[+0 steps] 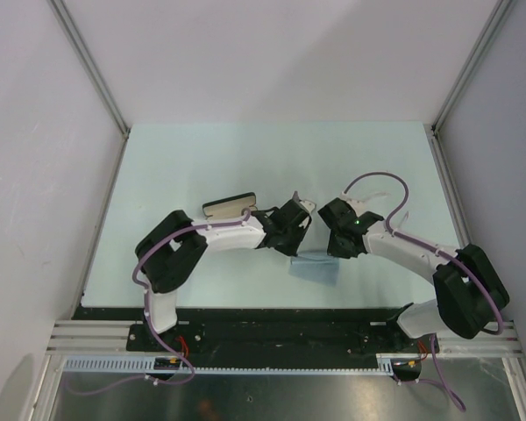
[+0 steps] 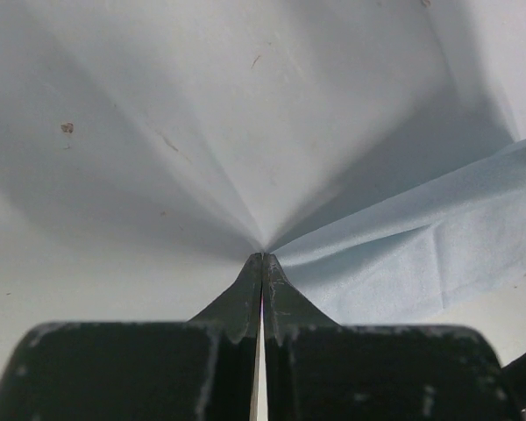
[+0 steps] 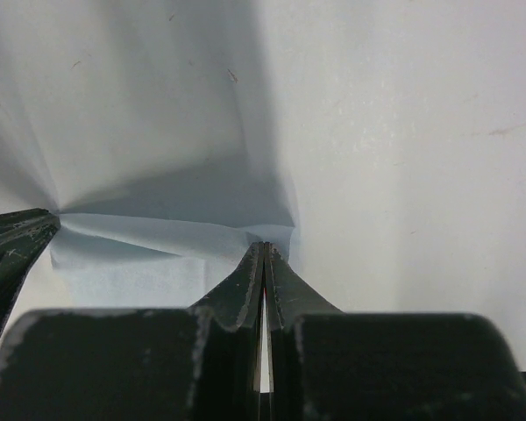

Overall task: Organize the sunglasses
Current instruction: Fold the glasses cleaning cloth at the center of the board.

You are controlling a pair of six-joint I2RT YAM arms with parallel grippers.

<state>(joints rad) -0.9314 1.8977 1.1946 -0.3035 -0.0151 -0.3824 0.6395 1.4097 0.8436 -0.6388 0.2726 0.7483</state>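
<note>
Wrist views: left fingers (image 2: pixel 245 294) clenched on one corner of the light blue cloth (image 2: pixel 403 263). Right fingers (image 3: pixel 244 289) clenched on another corner. Creases radiated from each pinch.

Top view alone showed the oblong case (image 1: pixel 231 208) on the surface (image 1: pixel 202 167), left of centre.

Sunglasses not discernible in any view, so their place and long axis could not be told.

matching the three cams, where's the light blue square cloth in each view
top external: the light blue square cloth lies low centre, just below the left gripper.
left wrist: cloth spreads up and right from that gripper's pinch.
right wrist: cloth covers left and centre.
shared landmark: the left gripper, at the right wrist view's left edge.
</note>
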